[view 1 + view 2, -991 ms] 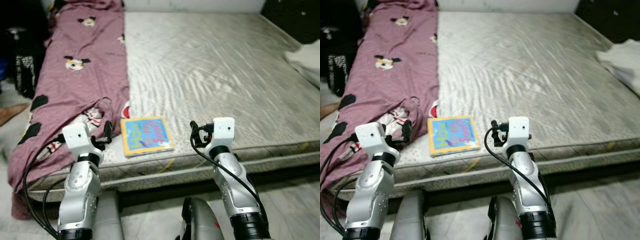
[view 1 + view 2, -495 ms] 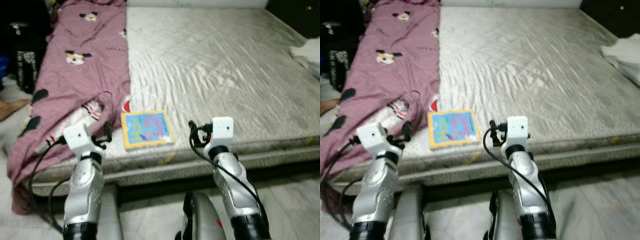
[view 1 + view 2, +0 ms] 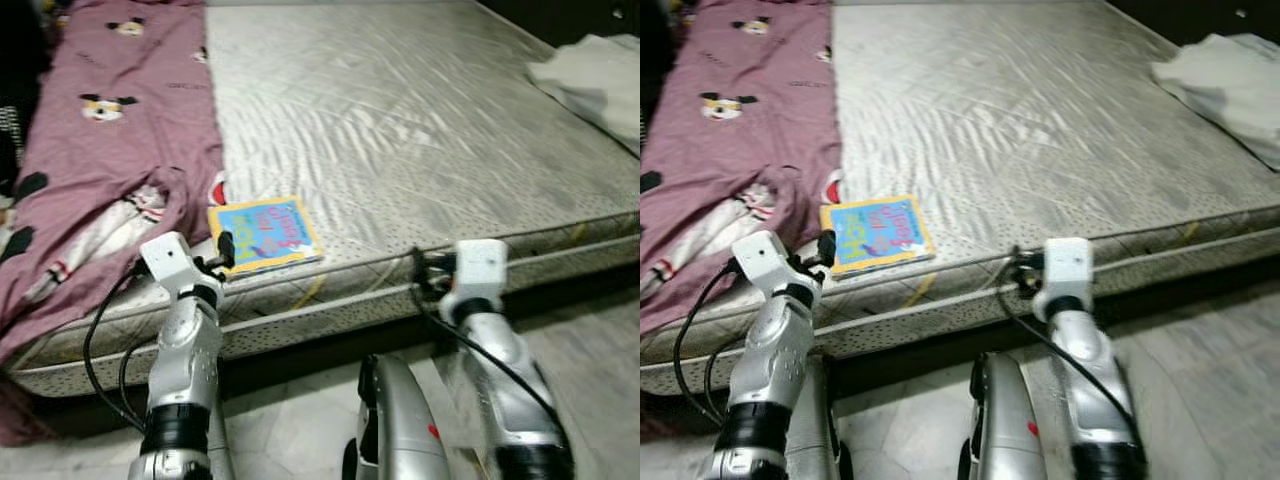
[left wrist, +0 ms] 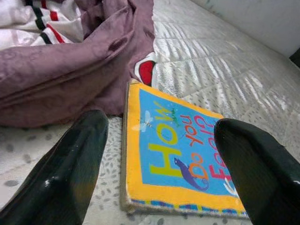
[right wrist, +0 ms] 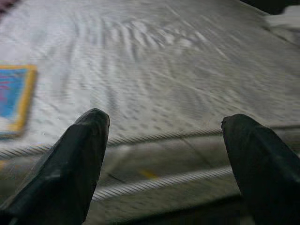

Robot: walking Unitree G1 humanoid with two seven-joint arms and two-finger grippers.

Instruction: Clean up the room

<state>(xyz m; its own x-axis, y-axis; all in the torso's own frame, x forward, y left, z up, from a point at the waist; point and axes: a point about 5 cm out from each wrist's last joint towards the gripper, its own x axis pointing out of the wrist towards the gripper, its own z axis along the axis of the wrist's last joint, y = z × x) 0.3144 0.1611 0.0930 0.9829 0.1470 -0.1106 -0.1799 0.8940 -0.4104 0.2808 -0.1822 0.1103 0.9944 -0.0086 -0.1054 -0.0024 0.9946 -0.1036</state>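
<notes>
One picture book [image 3: 262,234] lies flat near the bed's [image 3: 420,130] front edge beside the maroon blanket [image 3: 95,150], so the left gripper [image 4: 159,154], fingers apart and straddling it, should lower squarely and pinch its near edge, while the right gripper [image 5: 164,154] waits spread at the mattress edge.

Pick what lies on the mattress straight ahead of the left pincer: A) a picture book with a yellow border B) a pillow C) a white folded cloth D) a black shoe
A: the left pincer, fingers spread, frames the picture book, which lies flat near the mattress edge beside the maroon blanket.
</notes>
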